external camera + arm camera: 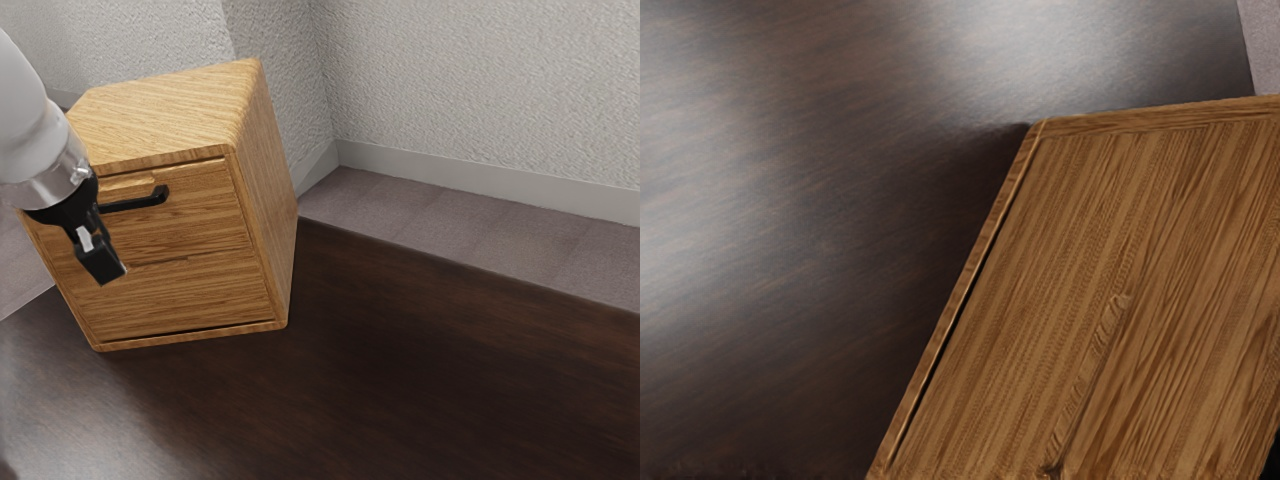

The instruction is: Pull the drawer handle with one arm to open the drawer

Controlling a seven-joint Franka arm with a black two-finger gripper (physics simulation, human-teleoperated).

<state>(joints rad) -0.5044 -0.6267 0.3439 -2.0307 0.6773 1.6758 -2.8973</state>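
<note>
Woodgrain covers the small cabinet (200,110) that stands on the dark table (420,380), at the table's far corner on the exterior view's left, close to where the two pale walls (480,80) meet. Grey carpet (480,220) lies beyond the table's far edge.

The upper drawer (195,220) fills the top part of the cabinet's front. Its face looks about level with the lower front (180,292) beneath it, and a thin paler strip shows along its top edge. The black drawer handle (140,200) runs across that face near the top, with its end on the exterior view's left passing behind our hand.

Our gripper (100,262) hangs in front of the drawer, just below the handle and toward the exterior view's left, pointing down at a slant. It is not around the handle. We cannot tell whether our jaws are spread or pressed together.

From the wrist, the cabinet's front (1120,320) lies tilted under our hand, with the table (790,200) beside it.
</note>
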